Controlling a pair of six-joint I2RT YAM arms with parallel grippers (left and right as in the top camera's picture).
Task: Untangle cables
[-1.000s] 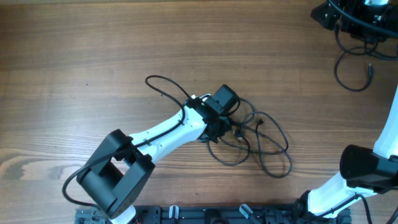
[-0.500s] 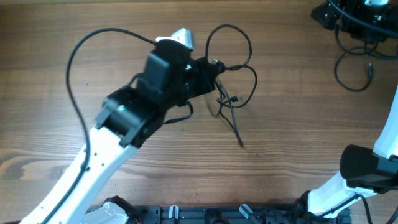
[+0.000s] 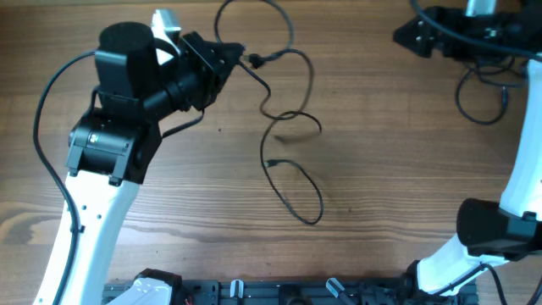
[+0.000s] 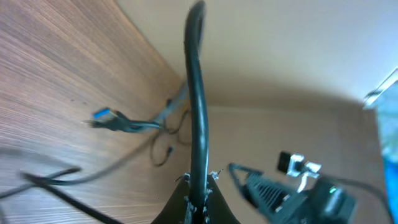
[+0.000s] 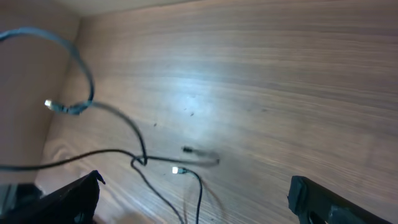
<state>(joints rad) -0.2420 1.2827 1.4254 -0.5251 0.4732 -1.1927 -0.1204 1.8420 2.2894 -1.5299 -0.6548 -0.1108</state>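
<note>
Cables (image 3: 319, 206): one loose tangle, top end held up in the upper middle of the overhead frame, the rest trailing down to a loop at lower centre of the wooden table (image 3: 406, 152).

Left arm (image 3: 93, 224) reaches from the lower left corner up to the upper left. Right arm (image 3: 518, 191) runs up the right edge.

Left gripper (image 3: 235, 52) is clamped fully closed on a strand. Its wrist view shows one cord rising straight out from between the closed fingers.

Right gripper (image 5: 193, 196) stands spread wide, nothing between its fingers, looking down on the strands from the upper right.

Strands cross at one small snarl (image 5: 140, 160), low in the right wrist view. A plug end (image 3: 273, 163) lies free at mid-frame.

Judgement on handling:
- Very light, limp, thin; sags and swings under its own weight.
- The smooth jacket may slide through a weak pinch.
- The plugs are the only stiff parts.
- Best hold looks to be just behind the free plug, or on the single strand below the snarl, so the two grips can pull apart.
</note>
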